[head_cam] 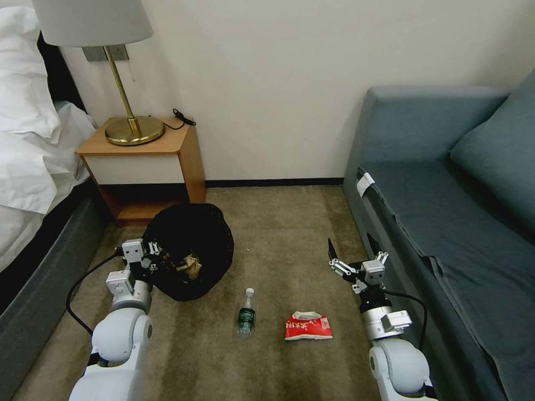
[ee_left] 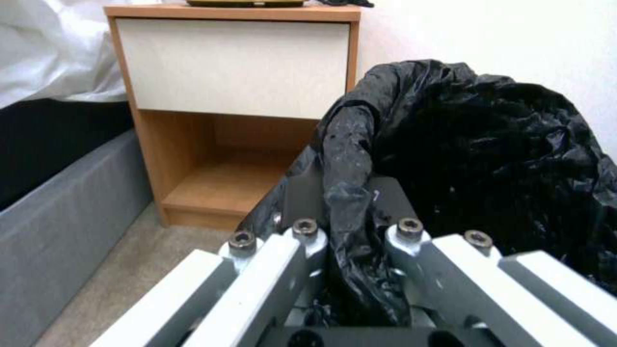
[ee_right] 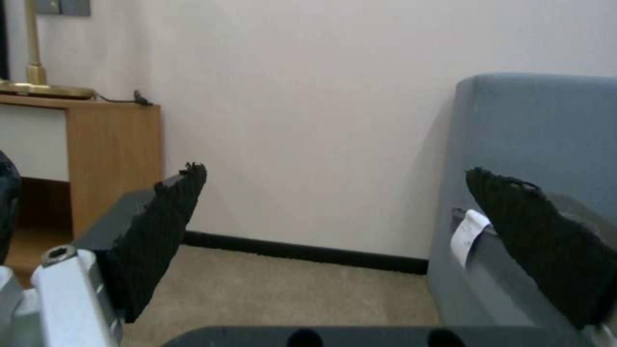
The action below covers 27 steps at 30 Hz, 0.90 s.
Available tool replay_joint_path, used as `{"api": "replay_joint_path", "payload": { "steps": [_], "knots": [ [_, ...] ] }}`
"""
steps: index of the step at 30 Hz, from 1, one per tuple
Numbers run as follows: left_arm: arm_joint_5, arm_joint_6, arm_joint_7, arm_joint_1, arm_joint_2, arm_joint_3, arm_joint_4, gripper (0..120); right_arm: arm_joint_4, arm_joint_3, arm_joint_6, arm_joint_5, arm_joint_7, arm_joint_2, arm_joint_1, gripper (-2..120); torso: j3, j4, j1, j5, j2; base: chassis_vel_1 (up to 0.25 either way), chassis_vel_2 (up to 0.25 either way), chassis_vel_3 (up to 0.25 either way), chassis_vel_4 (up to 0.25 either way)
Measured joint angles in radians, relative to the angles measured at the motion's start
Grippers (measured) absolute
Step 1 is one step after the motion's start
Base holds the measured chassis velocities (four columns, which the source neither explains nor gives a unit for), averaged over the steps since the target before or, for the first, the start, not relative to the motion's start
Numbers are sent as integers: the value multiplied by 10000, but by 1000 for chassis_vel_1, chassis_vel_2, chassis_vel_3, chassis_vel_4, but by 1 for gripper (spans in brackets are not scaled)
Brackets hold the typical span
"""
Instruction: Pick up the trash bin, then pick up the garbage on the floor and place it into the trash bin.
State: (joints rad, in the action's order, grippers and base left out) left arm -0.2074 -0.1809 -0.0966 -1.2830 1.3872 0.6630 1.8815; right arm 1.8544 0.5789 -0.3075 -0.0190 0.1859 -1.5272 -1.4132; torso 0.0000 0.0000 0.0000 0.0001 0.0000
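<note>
The trash bin [head_cam: 195,236], lined with a glossy black bag, hangs left of centre above the carpet, its mouth tipped toward me. Inside it lies a crumpled tan paper bag [head_cam: 192,267]. My left gripper [head_cam: 150,255] is shut on the bin's near-left rim; in the left wrist view the black liner [ee_left: 489,144] is pinched between the fingers [ee_left: 302,193]. A clear green-labelled bottle [head_cam: 246,313] and a red-and-white packet [head_cam: 308,326] lie on the floor in front of me. My right gripper [head_cam: 352,248] hangs open and holds nothing, beyond and to the right of the packet, beside the sofa. Its pads [ee_right: 161,231] stand wide apart.
A wooden nightstand [head_cam: 167,167] with a brass lamp [head_cam: 134,129] stands against the wall behind the bin. A bed [head_cam: 33,167] runs along the left and a blue-grey sofa [head_cam: 446,211] along the right. Open carpet [head_cam: 284,234] lies between them.
</note>
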Motion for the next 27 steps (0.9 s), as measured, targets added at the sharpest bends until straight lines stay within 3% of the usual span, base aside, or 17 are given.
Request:
{"api": "replay_joint_path", "payload": {
  "steps": [16, 23, 27],
  "knots": [
    [-6, 11, 1, 3, -18, 5, 0, 5, -264, 57, -152, 266, 10, 104, 74, 100, 0, 0, -1, -1, 1, -52, 51, 56, -50],
    [-2, 35, 26, 34, -29, -34, -122, 5, -361, -17, 723, 298, 168, 840, 402, 100, 0, -2, 0, 1, 0, 0, 0, 0, 0],
    [14, 56, 52, 24, -33, -83, -197, 5, -698, -84, 1688, -171, 1259, 1615, 1113, 100, 0, -1, 0, 0, 0, 0, 0, 0, 0]
  ]
}}
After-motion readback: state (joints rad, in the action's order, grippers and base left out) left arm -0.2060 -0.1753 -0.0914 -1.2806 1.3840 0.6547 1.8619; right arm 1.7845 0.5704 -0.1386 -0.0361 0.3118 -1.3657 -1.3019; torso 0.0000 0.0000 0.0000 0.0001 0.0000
